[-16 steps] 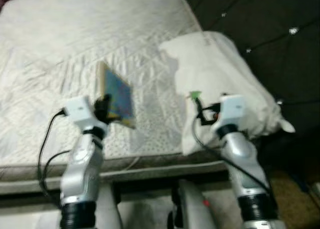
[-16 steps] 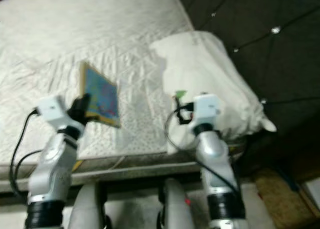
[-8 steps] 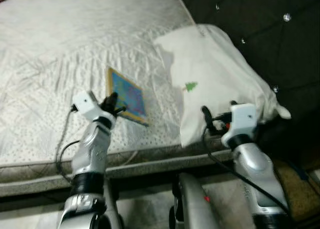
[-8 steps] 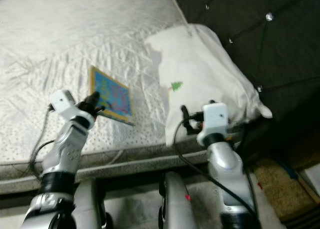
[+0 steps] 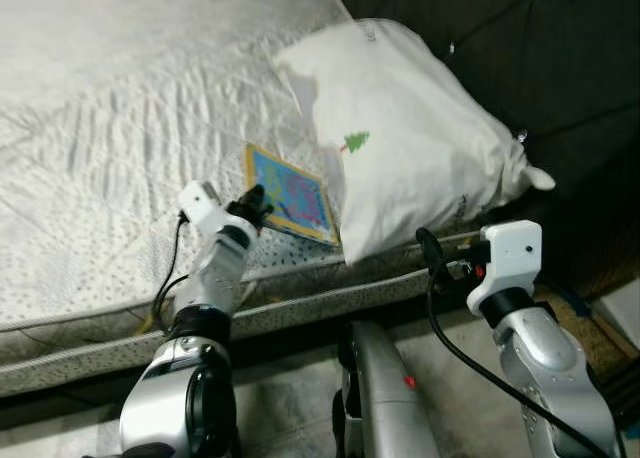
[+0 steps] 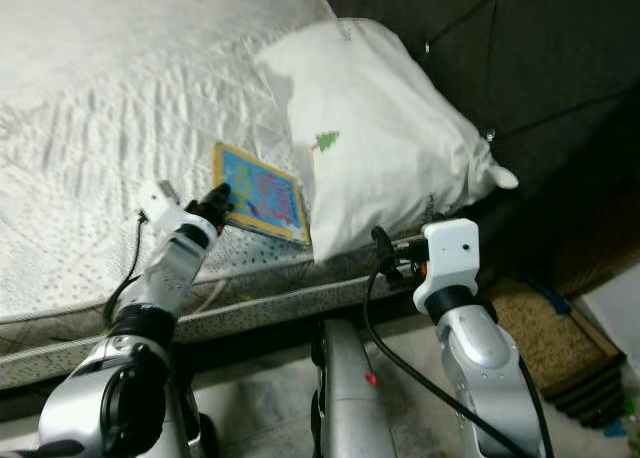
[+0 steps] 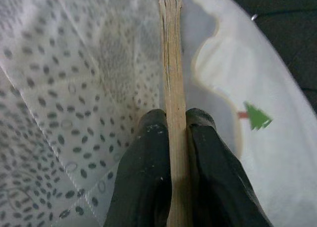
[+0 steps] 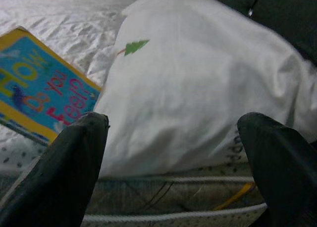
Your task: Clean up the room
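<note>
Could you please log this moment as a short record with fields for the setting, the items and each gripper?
setting: bed with a white quilted mattress and a dark tufted headboard
book: blue with yellow border, beside the pillow near the bed edge
pillow: white with a small green tree mark, against the headboard
left gripper: shut on the book's edge
right gripper: open, off the bed edge, facing the pillow
</note>
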Robot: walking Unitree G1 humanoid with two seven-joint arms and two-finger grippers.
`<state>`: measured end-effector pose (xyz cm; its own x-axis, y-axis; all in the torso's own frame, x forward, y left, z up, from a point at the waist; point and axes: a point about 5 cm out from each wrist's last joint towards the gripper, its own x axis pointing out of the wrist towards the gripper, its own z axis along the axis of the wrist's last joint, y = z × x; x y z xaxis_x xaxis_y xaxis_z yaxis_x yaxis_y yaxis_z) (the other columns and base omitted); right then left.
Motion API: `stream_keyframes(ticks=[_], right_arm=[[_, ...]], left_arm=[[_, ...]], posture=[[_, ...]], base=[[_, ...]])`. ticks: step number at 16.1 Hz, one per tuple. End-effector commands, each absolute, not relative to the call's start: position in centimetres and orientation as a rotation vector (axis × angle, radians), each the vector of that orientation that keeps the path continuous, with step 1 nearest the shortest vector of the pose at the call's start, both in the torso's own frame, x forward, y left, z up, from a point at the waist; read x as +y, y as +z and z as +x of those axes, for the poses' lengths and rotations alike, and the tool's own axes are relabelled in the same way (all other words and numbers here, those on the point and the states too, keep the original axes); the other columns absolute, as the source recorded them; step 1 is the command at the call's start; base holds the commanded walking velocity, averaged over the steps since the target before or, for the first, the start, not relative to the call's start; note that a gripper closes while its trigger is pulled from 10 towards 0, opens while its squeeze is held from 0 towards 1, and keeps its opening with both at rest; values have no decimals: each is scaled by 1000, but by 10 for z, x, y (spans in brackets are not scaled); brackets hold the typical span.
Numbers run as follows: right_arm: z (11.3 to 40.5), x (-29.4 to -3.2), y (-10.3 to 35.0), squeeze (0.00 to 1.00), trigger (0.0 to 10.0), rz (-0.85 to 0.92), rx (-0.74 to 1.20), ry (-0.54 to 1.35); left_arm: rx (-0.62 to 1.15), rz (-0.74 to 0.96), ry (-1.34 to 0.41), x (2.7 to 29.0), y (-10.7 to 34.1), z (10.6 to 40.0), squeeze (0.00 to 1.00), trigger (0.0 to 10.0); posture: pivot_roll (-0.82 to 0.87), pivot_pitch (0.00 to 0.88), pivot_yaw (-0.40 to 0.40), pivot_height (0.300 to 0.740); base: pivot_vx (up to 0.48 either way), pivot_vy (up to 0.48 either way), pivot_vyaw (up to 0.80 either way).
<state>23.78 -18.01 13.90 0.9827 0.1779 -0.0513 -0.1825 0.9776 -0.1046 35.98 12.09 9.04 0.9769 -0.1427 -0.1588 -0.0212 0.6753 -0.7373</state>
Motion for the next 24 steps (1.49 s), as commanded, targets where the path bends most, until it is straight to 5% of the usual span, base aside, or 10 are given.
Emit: stream_keyframes(ticks=[1, 8, 11, 12, 13, 24], right_arm=[[235, -183, 141, 0, 10000, -110, 50, 180], [231, -188, 145, 0, 10000, -123, 72, 158], [232, -187, 145, 0, 10000, -126, 75, 152], [233, -186, 145, 0, 10000, -123, 73, 154], [233, -185, 145, 0, 10000, -122, 74, 155], [246, -183, 145, 0, 10000, -121, 49, 154]], left_arm=[[186, -827, -83, 120, 93, 362, 0, 10000], [170, -789, -51, 133, 82, 362, 0, 10000], [326, -757, -20, 125, 62, 354, 0, 10000], [351, -745, -6, 126, 59, 353, 675, 10000], [379, -715, 5, 128, 57, 352, 1000, 10000], [462, -468, 41, 163, 69, 363, 1000, 10000]], posture=[[-277, 182, -73, 511], [-311, 199, -73, 511], [-311, 196, -70, 511], [-310, 195, -70, 511], [-309, 194, -69, 511], [-291, 150, -55, 511]], base=[[0, 0, 0], [0, 0, 0], [0, 0, 0], [0, 0, 0], [0, 0, 0], [0, 0, 0]])
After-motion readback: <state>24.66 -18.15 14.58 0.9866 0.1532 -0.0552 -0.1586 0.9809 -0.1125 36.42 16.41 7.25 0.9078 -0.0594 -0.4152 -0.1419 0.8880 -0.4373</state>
